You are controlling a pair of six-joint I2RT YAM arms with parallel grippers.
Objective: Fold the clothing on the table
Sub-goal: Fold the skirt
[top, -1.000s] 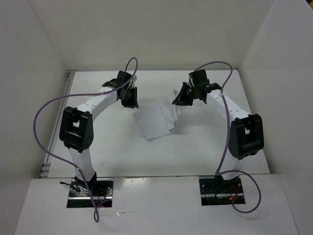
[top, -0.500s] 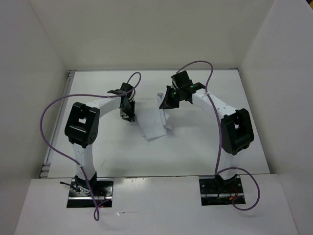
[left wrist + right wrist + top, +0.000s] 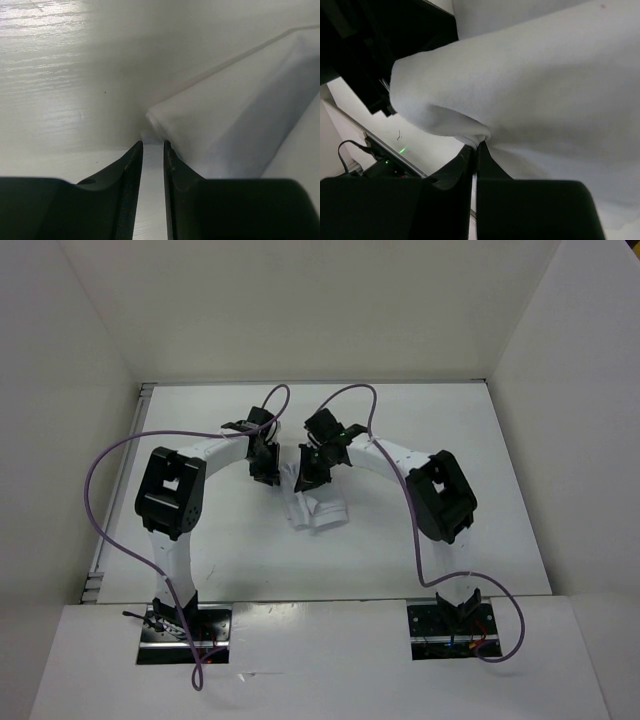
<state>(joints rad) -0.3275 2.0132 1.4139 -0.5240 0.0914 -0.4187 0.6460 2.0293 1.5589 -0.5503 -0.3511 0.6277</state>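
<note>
Near the middle of the table (image 3: 480,490), a flat matte white rectangular top, lies the clothing (image 3: 320,510), a plain white garment of thin, wrinkled fabric. From above it reads as a small bunched heap rather than a flat sheet. Part of it rests on the table, and part is lifted and doubled over toward the left.

That lifted part hangs from the right gripper (image 3: 475,146), a black two-finger claw whose fingers are pressed together on a pinch of the fabric. In its wrist view the cloth billows over the fingertips in a rounded fold. The left gripper (image 3: 152,145), its black twin, sits low at the heap's left side. Its fingers stand a narrow slit apart with a corner of the clothing right at their tips. Whether they nip that corner or merely face it cannot be told.

Judged from this, the task is in the middle of a fold. One side appears to be held over the other, but only the bottom layer lies flat and no crease is pressed. What is likely left is to lay the raised edge down on the opposite edge, release it, smooth the wrinkles, and perhaps fold again into a tidy packet.

Beyond the two arms, purple cables (image 3: 197,680) trail from them, and upright white walls (image 3: 300,310) close the table in on three sides.
</note>
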